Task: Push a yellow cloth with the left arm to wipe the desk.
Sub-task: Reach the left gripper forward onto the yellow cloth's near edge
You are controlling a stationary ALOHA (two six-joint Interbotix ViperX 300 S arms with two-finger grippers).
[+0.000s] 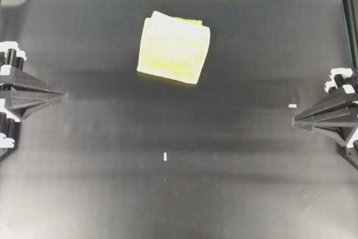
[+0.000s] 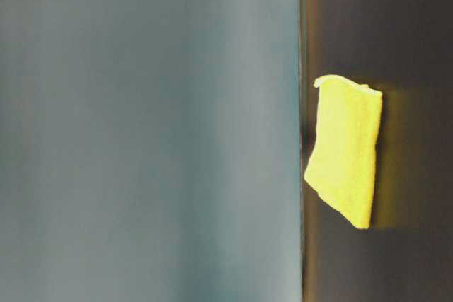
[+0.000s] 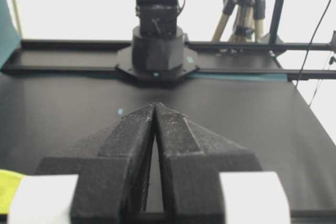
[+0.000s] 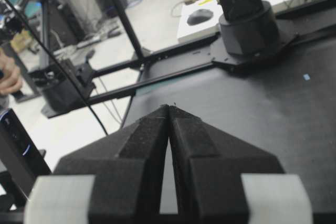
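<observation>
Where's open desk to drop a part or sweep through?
Bare desk spans between left hand and right hand, below the yellow cloth. Only two tiny white marks there. The cloth occupies the upper middle.

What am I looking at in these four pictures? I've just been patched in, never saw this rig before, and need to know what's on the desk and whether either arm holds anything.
This is a two-armed robot at a flat matte black desk. The overhead view looks straight down: the left arm's pointed black gripper enters from the left edge, the right arm's matching gripper from the right. The table-level view is turned sideways and shows mostly a blurred backdrop. The other two pictures come from cameras on each wrist, looking along the closed fingers.

On the desk lies a soft, folded, pale yellow cloth, towards the far side, apart from both grippers. A few tiny white marks are the only other things on it.

Both grippers are shut and hold nothing.
</observation>
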